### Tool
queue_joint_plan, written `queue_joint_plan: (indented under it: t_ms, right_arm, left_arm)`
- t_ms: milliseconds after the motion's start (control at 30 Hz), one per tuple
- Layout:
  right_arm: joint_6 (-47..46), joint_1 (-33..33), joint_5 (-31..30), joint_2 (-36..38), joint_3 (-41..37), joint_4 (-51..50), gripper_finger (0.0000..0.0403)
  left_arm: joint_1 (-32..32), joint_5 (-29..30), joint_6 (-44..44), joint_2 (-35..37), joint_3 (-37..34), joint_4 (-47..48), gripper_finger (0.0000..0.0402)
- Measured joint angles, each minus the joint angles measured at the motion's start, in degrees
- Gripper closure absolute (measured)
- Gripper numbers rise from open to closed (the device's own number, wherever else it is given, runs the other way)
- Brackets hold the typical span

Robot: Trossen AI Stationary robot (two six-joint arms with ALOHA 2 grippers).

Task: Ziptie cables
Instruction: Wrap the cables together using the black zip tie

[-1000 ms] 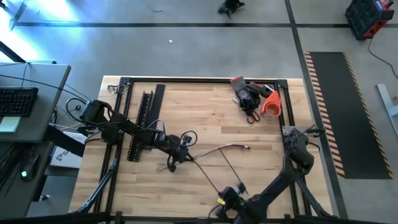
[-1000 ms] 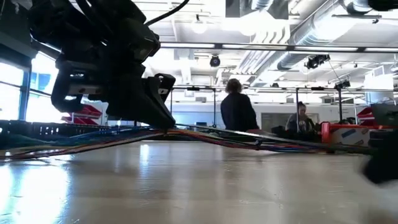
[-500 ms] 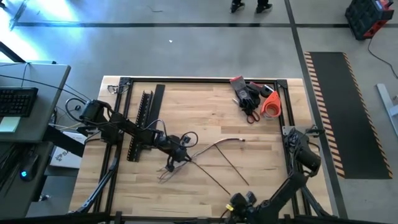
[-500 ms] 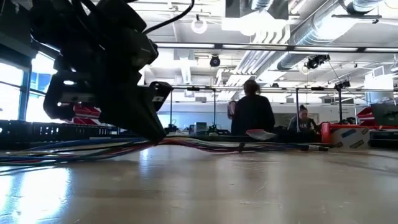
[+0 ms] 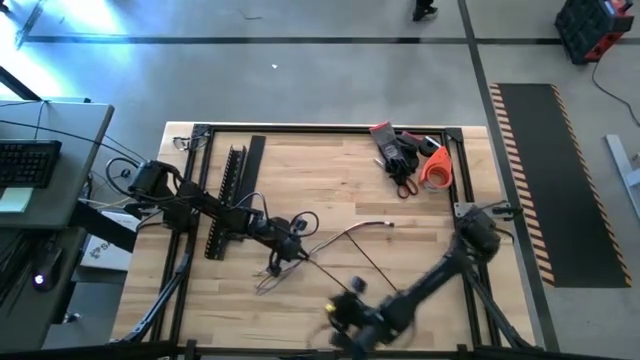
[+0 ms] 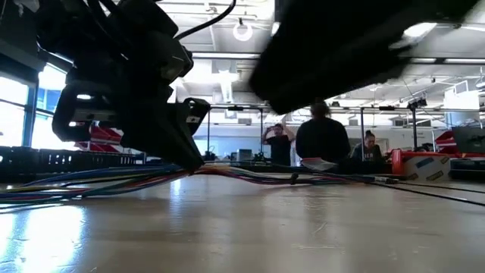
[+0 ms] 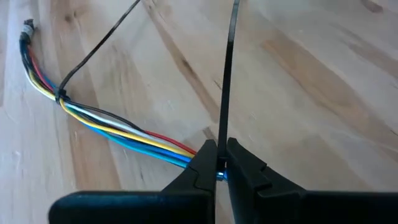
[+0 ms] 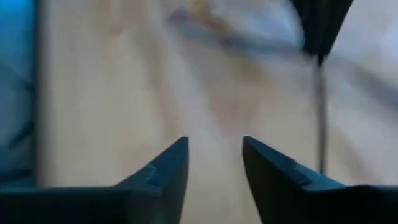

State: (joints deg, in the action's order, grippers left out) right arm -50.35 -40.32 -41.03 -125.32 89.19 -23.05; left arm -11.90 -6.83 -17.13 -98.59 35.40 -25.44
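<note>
Pale wooden boards make up the table [image 5: 330, 200], framed by a black metal rail and standing on a grey concrete floor. Near its middle lie the cables [image 5: 330, 242], a thin bunch of blue, yellow, red, white and dark wires running from the left gripper out toward the table's centre, with a black zip tie [image 7: 62, 96] cinched round them partway along (its loose tail trails off across the wood). The left gripper [image 7: 217, 163] is closed, pinching a thin black strip [image 7: 227, 74] that stands up from its fingertips, right where the cables reach them. Apart from the bunch, near the table's front edge, the right gripper [image 5: 345, 318] hovers with its fingers [image 8: 168, 165] parted and nothing between them. Under the left arm lies the long black slotted rail [image 5: 228, 200], with a flat black strip [image 5: 252, 170] beside it. At the far right corner sit dark gloves [image 5: 400, 152], red-handled scissors [image 5: 402, 185] and an orange roll [image 5: 436, 170]. Across the room, in the low view, people [image 6: 322, 140] stand in the background.
</note>
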Motion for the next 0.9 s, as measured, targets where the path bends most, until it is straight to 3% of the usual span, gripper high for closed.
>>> queue_joint_plan:
  t_ms: [67,167,300,500,767,900]
  right_arm:
    - [5.63,2.93,-2.66,-2.14,0.00,2.73,0.0241]
    - [6.61,5.93,-7.83,-3.86,-0.17,3.54,0.0227]
    - [5.36,8.24,-8.37,-5.08,0.00,3.02,0.0233]
    - [5.48,9.57,-8.14,-6.30,0.02,3.60,0.0281]
    - [2.69,9.42,-8.21,-6.90,-0.02,2.92,0.0390]
    - [1.59,8.67,-9.58,-6.90,-0.02,2.91,0.0397]
  left_arm:
    - [-0.29,-0.02,0.14,0.00,0.00,0.34,0.0401]
    - [-0.60,-0.08,0.44,0.00,0.00,0.04,0.0401]
    - [-1.05,-0.11,0.51,0.00,0.02,0.51,0.0401]
    - [-1.32,-0.11,0.51,0.00,0.02,0.03,0.0401]
    - [-1.32,-0.02,0.36,0.00,0.02,0.10,0.0401]
    - [-1.31,-0.06,0.38,0.00,0.09,0.39,0.0401]
